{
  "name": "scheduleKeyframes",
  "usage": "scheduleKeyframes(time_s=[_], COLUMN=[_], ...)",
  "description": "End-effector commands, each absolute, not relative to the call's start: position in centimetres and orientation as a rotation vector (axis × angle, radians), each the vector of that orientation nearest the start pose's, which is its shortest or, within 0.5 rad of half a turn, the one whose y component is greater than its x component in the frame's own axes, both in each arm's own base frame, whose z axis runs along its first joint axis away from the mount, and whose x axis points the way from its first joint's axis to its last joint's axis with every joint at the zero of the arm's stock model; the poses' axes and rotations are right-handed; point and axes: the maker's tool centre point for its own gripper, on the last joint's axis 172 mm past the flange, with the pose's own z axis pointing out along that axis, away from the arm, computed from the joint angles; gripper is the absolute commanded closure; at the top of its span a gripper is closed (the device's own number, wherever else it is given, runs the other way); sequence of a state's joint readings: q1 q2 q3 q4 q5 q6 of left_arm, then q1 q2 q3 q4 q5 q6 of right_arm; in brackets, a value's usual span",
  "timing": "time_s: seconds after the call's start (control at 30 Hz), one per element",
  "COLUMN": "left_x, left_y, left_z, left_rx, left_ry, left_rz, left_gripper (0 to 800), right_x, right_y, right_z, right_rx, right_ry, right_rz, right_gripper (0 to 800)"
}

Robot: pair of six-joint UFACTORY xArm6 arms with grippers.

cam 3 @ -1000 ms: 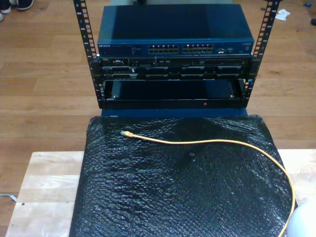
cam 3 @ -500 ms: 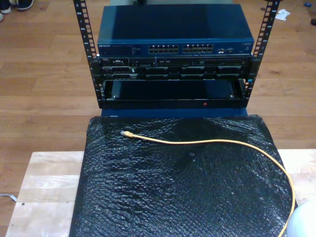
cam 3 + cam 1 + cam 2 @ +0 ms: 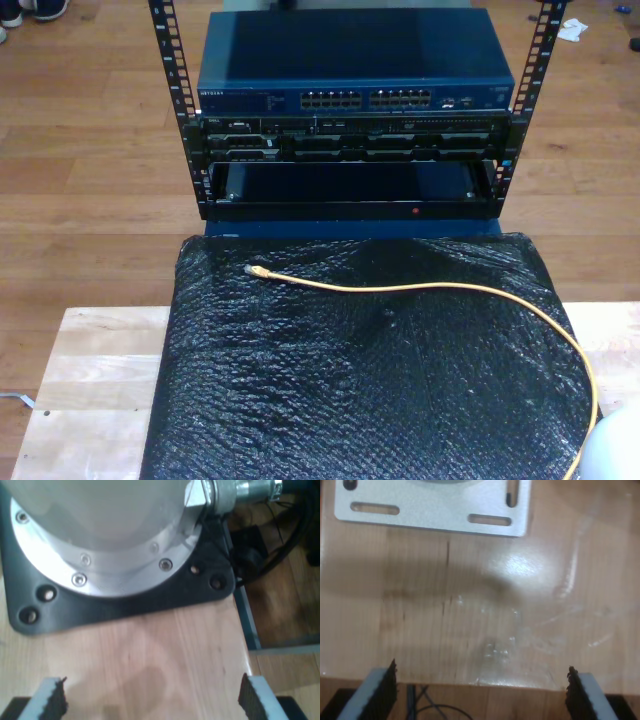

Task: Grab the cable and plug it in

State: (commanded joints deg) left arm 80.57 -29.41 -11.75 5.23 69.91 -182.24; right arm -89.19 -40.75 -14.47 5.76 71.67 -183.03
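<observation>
yellow cable [image 3: 430, 288] loose across black mat [image 3: 350, 390], near rack [image 3: 350, 120]; hands spread

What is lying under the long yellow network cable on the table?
The long yellow network cable rests on a crinkled black plastic sheet. That sheet lies over a light wooden table; whatever it covers in the middle is hidden.
</observation>
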Motion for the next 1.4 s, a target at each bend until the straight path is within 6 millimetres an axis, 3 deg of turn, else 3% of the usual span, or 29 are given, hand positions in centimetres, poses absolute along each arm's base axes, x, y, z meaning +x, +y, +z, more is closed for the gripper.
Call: scheduleKeyframes(time_s=[0.33, 0.5, 0.7, 1.0, 1.17, 1.4], left_x=[0.7, 2.5, 3.6, 7.2, 8.6, 10.3], left_y=[14.2, 15.0, 14.1, 14.1, 13.3, 12.8], left_z=[9.0, 10.1, 12.8, 14.9, 16.0, 16.7], left_rx=[-2.344, -2.355, -2.381, -2.418, -2.439, -2.477], left_ry=[2.678, 2.632, 2.696, 2.654, 2.655, 2.627], left_rz=[-0.485, -0.495, -0.53, -0.515, -0.53, -0.511], left_gripper=[0, 0, 0, 0, 0, 0], right_x=[3.5, 6.6, 9.7, 15.3, 17.1, 18.7], right_y=[-21.3, -23.0, -24.4, -23.5, -23.0, -22.8], right_z=[16.3, 19.5, 22.8, 28.2, 31.3, 32.7], right_rx=[2.471, 2.528, 2.65, 2.724, 2.753, 2.8], right_ry=[2.095, 1.996, 1.938, 1.803, 1.726, 1.672], right_rz=[0.415, 0.493, 0.515, 0.774, 0.874, 0.843], right_gripper=[1, 1, 1, 1, 2, 2])
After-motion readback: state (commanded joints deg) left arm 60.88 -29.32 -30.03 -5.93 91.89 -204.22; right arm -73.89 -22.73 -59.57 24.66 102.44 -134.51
